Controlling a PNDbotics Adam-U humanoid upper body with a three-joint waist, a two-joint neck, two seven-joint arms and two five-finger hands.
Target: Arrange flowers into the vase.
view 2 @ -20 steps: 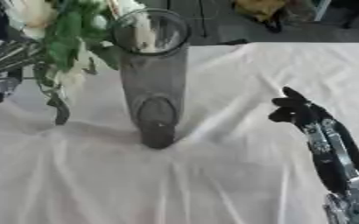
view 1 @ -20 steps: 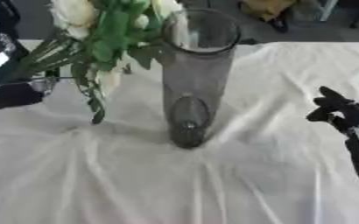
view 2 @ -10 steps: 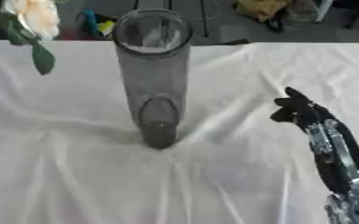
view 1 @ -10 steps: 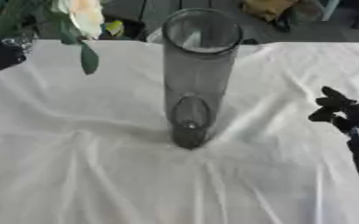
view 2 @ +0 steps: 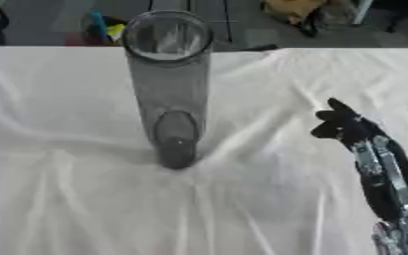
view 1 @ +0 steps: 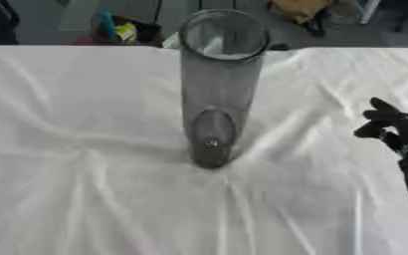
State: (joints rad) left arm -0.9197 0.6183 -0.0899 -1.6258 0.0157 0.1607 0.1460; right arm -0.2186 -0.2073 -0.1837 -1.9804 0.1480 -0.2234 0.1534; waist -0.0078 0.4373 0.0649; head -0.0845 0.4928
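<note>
I'm looking at what seems to be a lab or workroom test setup: a tabletop [view 1: 77, 149] draped in a wrinkled white cloth [view 1: 312, 199], and beyond its far edge a dark floor [view 2: 234, 20] where blurred clutter, yellowish bags [view 1: 299, 10] and colourful bits [view 1: 120, 31], is lying about.
</note>
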